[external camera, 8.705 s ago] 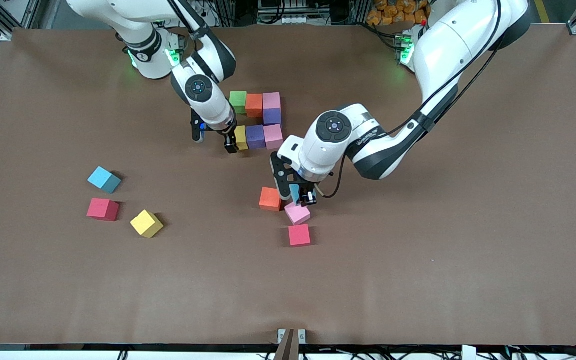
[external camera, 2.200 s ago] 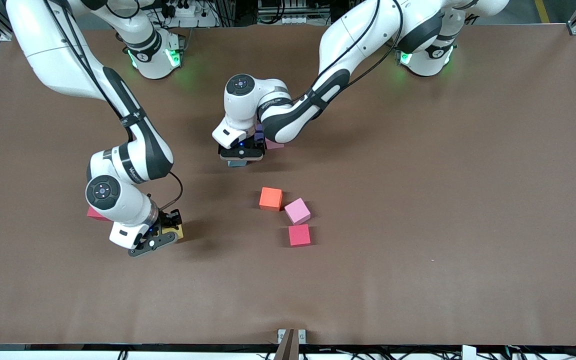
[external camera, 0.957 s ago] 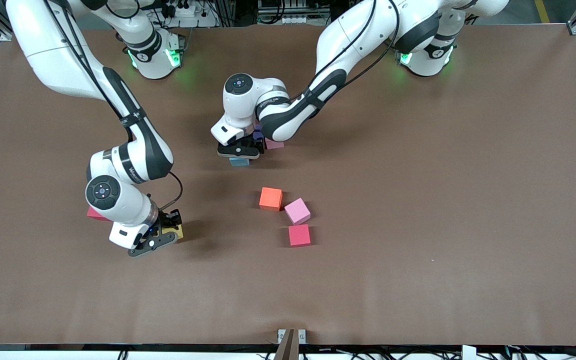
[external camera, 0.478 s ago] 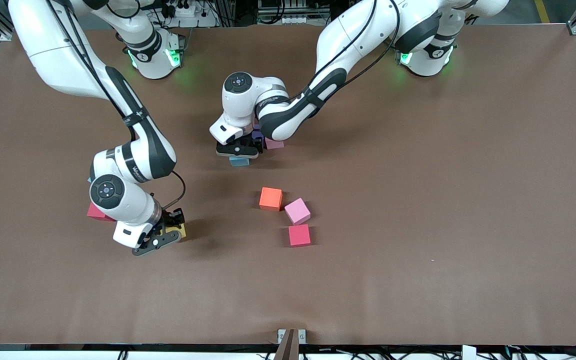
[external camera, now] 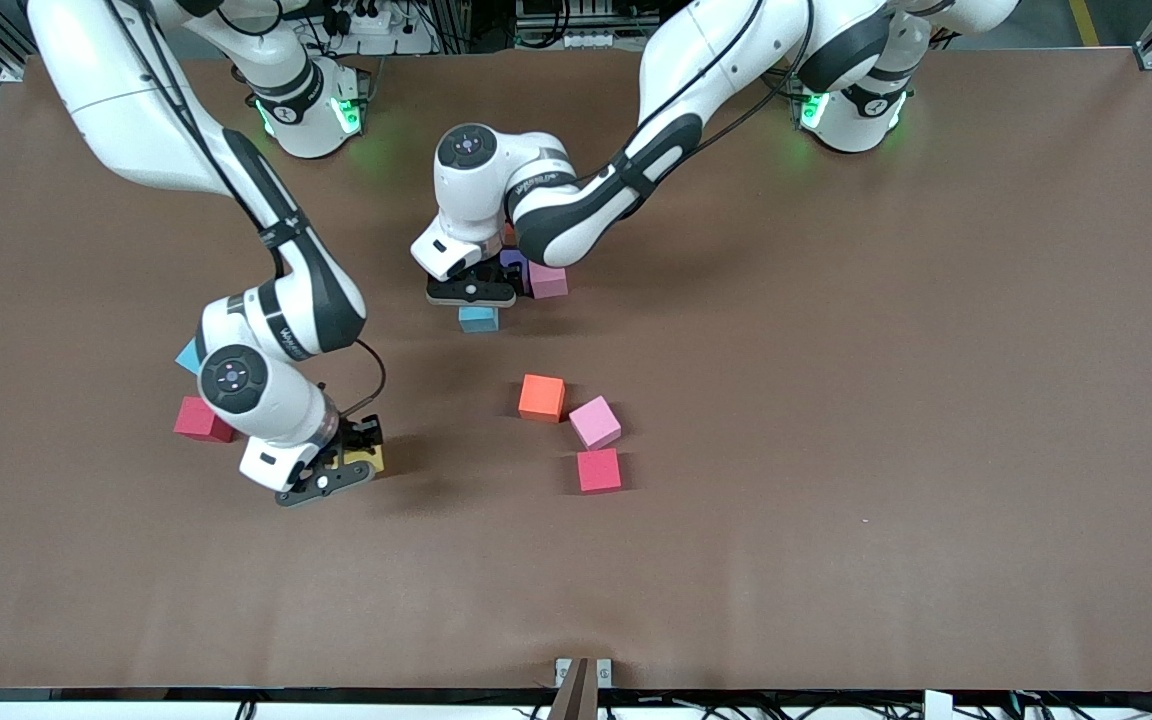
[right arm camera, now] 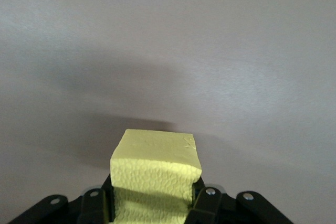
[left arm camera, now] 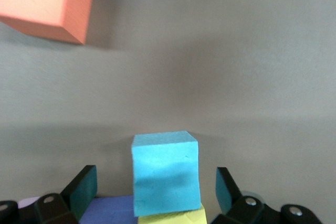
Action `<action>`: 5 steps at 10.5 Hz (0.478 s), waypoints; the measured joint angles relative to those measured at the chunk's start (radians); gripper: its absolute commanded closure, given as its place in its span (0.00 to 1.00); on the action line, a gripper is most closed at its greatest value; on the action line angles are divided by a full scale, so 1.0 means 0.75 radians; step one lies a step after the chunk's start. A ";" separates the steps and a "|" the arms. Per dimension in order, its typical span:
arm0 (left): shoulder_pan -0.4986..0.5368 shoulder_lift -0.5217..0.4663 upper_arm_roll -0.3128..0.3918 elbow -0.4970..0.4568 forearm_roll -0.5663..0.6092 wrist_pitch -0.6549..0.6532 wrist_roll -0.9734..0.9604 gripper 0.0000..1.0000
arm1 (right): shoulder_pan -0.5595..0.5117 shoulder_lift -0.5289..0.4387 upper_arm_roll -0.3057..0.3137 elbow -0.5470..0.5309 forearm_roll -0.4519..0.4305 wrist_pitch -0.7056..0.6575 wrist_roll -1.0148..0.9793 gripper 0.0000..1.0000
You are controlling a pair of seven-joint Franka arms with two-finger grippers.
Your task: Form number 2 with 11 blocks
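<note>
My left gripper [external camera: 473,297] hangs open over a light blue block [external camera: 478,319] that lies on the table. In the left wrist view its fingers [left arm camera: 84,194] stand apart from both sides of this light blue block [left arm camera: 165,171], which touches a yellow block [left arm camera: 173,217] and a purple block [left arm camera: 107,211]. The number 2 is mostly hidden under the left arm; only a purple block [external camera: 514,262], a pink block [external camera: 548,281], the light blue block and a bit of an orange block show. My right gripper [external camera: 344,464] is shut on a yellow block [external camera: 368,460] [right arm camera: 156,171], held low over the table.
An orange block [external camera: 542,397], a pink block [external camera: 595,422] and a red block [external camera: 599,470] lie loose mid-table. Beside the right arm sit a red block [external camera: 198,420] and a partly hidden light blue block [external camera: 187,356]. The orange block [left arm camera: 44,3] also shows in the left wrist view.
The left gripper has drawn up and away from the light blue block, uncovering it. The right gripper has shifted a little toward the left arm's end with the yellow block in it.
</note>
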 measured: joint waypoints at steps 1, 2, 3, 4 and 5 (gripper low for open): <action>0.034 -0.033 -0.019 -0.006 -0.004 -0.035 0.026 0.00 | 0.026 0.000 0.001 0.000 0.000 -0.019 0.071 1.00; 0.096 -0.068 -0.055 -0.029 -0.005 -0.057 0.058 0.00 | 0.052 0.000 0.003 0.000 0.000 -0.042 0.143 1.00; 0.196 -0.105 -0.120 -0.071 -0.006 -0.069 0.112 0.00 | 0.080 -0.003 0.005 0.000 0.000 -0.061 0.203 1.00; 0.333 -0.148 -0.208 -0.138 -0.006 -0.072 0.185 0.00 | 0.113 -0.008 0.006 0.000 0.000 -0.078 0.250 1.00; 0.498 -0.203 -0.305 -0.222 -0.006 -0.073 0.270 0.00 | 0.145 -0.013 0.006 -0.008 0.000 -0.088 0.291 1.00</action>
